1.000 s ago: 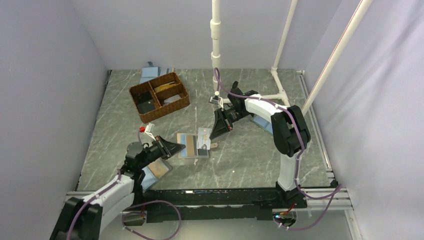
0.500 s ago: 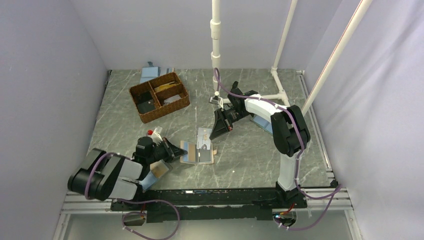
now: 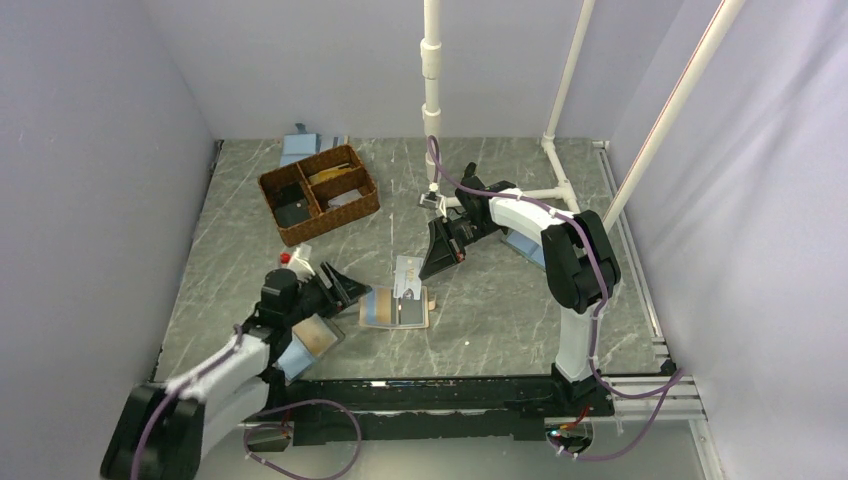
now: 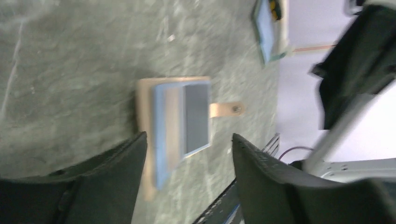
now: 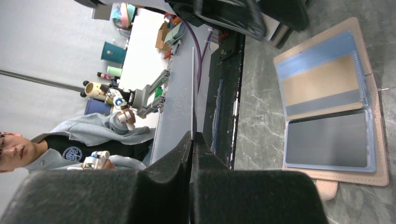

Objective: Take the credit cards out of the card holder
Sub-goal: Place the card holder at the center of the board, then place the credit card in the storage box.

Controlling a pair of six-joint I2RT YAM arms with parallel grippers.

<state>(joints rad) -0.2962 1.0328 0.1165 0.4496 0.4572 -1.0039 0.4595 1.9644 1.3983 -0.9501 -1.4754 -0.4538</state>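
The card holder (image 3: 385,310) lies open on the table, light blue with tan edging. In the right wrist view the card holder (image 5: 327,65) shows a tan card (image 5: 322,84) in one pocket and a dark grey card (image 5: 327,140) in the other. My left gripper (image 3: 352,290) is open just left of the holder. In its own view the left gripper (image 4: 189,136) frames the card holder (image 4: 168,116) between spread fingers without touching it. My right gripper (image 3: 430,268) is shut on a pale card (image 3: 406,278) above the holder's far edge. Between the right gripper's (image 5: 192,136) jaws the card (image 5: 193,93) shows edge-on.
A brown wicker basket (image 3: 320,192) with compartments stands at the back left. A folder with a brown half (image 3: 312,340) lies by my left arm. Another blue folder (image 3: 300,148) lies behind the basket. White pipes (image 3: 432,100) rise at the back. A black rail (image 3: 440,395) lines the near edge.
My left gripper has gone from shut to open and let go of the card holder's left edge. The holder has slid slightly toward the near edge. The right arm has not moved.
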